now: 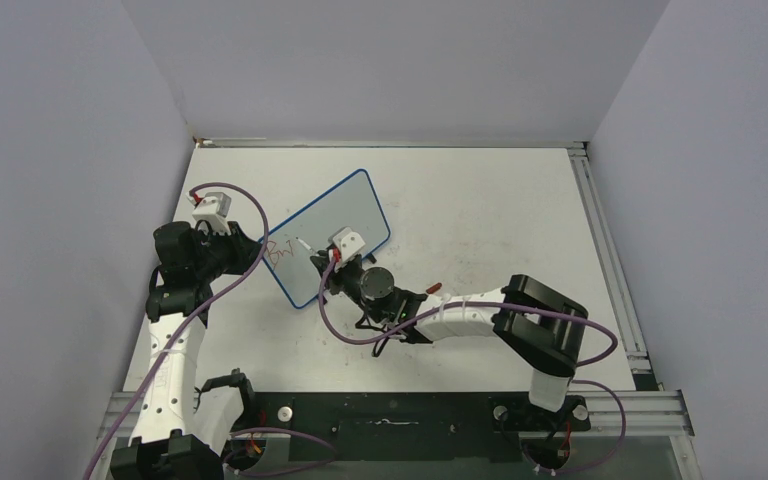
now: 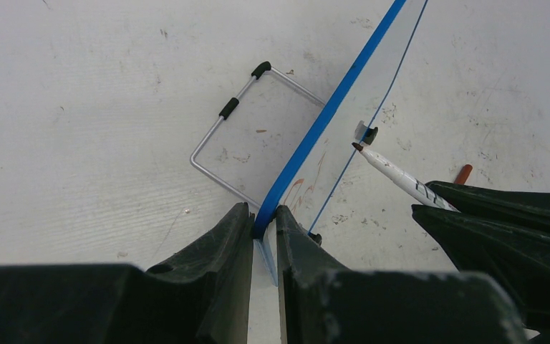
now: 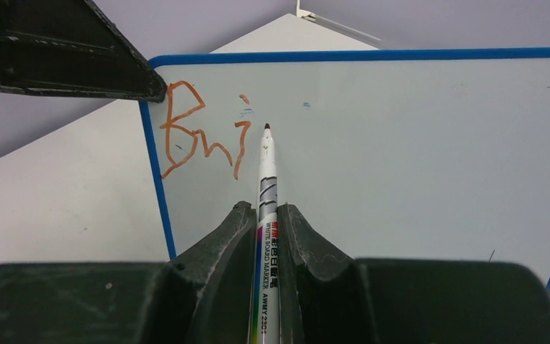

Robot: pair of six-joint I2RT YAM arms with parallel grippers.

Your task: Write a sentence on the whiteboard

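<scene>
the board (image 1: 330, 235) stood tilted on the left half of the tabletop (image 1: 490, 210), turned at an angle to its edges, with its writing face toward the right arm. the left pincer (image 2: 262, 215) was clenched on the board's blue frame near a corner, one finger on each side of the edge. in the left wrist view, a wire stand (image 2: 228, 107) with two black sleeves lay on the tabletop behind the board and met the frame.

the right pincer (image 3: 265, 209) was clamped on a marker (image 3: 266, 179), white-barrelled with printed text, which pointed forward at the board's face. red letters (image 3: 200, 136) reading roughly "bri" sat in the upper left corner of that face as the right wrist saw it, just inside the frame. the marker's dark tip was just right of the "i", near the top of its stem. whether it touched the surface could not be told.

in the left wrist view, a small red piece (image 2: 462, 173) lay on the tabletop just beside the right pincer's fingers.
</scene>
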